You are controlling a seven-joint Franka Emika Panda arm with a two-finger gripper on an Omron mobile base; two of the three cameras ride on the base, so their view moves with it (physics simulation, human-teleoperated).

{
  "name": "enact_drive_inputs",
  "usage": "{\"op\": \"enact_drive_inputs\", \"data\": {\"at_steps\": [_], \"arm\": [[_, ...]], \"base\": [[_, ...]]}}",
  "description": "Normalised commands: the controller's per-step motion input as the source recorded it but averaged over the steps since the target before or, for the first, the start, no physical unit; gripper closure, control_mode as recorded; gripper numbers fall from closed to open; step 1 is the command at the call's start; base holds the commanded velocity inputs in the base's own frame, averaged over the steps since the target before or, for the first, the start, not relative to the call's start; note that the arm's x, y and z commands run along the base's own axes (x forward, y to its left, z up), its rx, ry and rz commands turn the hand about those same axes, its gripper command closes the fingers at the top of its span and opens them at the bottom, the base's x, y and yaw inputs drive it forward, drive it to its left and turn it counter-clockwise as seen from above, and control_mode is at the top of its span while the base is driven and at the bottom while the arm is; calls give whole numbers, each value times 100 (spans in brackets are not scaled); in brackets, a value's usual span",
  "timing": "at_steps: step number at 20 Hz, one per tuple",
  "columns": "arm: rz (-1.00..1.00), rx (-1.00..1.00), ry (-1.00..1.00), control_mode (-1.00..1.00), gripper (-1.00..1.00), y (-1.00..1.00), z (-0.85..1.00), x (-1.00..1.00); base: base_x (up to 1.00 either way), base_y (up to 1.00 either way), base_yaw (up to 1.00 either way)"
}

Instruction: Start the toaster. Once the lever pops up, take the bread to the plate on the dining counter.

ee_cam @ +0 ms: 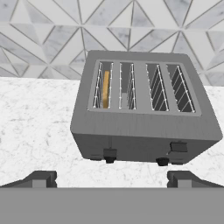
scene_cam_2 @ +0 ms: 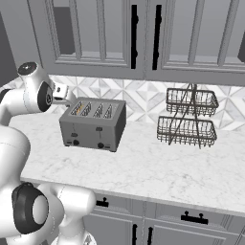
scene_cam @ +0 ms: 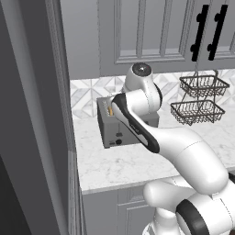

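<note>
So the boxy grey metal toaster (ee_cam: 142,109) is already started; the golden-edged bread slice (ee_cam: 105,89) sits in its slot, claw (ee_cam: 111,178) spread wide, empty.

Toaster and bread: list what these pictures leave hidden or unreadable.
- Toaster: in the left base view, the arm covers most of its body.
- Bread: in the hand view, just a golden edge shows in one slot; the slot walls hide its face.
- Knobs: too small to read any setting.
</note>
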Motion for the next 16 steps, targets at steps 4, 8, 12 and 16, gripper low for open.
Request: {"op": "enact_drive_inputs", "data": {"at_steps": [4, 8, 12, 16], "arm": [[0, 0, 0, -100, -100, 0, 0, 0], [0, 0, 0, -100, -100, 0, 0, 0], [0, 0, 0, -100, -100, 0, 0, 0], [0, 0, 0, -100, -100, 0, 0, 0]], "base": [[0, 0, 0], [0, 0, 0], [0, 0, 0], [0, 0, 0]]}}
